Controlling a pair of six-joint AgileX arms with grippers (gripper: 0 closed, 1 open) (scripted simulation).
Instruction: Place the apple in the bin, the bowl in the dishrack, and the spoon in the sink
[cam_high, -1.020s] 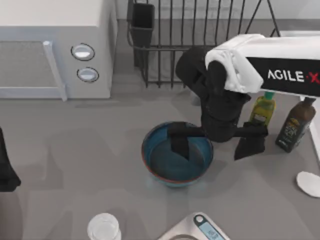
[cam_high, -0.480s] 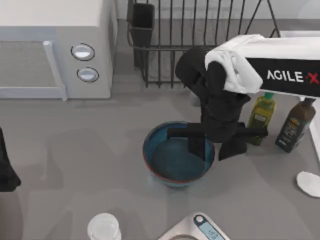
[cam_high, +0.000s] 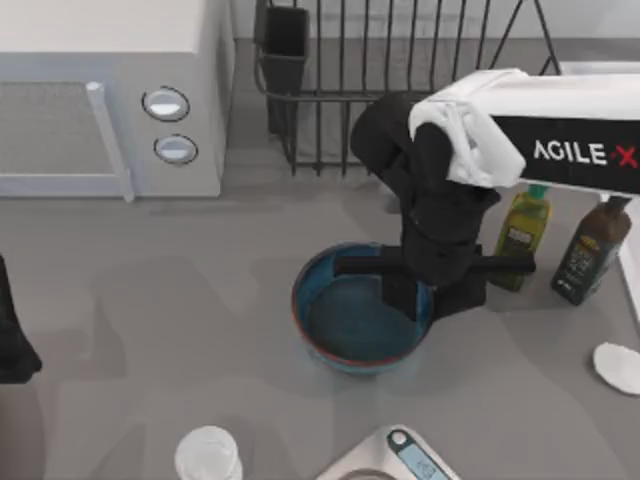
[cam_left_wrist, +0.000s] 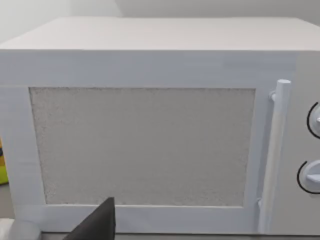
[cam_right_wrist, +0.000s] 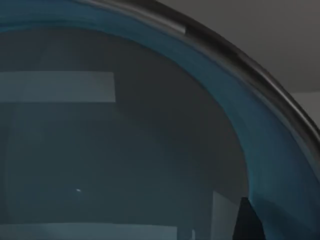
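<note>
The blue bowl (cam_high: 350, 322) sits on the grey table (cam_high: 150, 290), with my right gripper (cam_high: 432, 293) clamped over its rim on the side nearest the oil bottles: one finger is inside the bowl, the other outside against the wall, so the gripper is closed on the bowl's edge. In the right wrist view the bowl's (cam_right_wrist: 125, 150) dark blue-grey inside curves close under the camera. Just beyond the gripper, toward the back of the table, stands the black wire dishrack (cam_high: 400, 80) with its dark utensil cup (cam_high: 285, 45) at one corner. Beside the gripper to the right stand a yellow-green bottle (cam_high: 522, 235) and a dark bottle (cam_high: 590, 250). The spoon's (cam_high: 618, 366) white oval end lies at the right edge. The left arm (cam_high: 12, 330) is parked at the left edge, facing the white microwave (cam_left_wrist: 150, 130).
</note>
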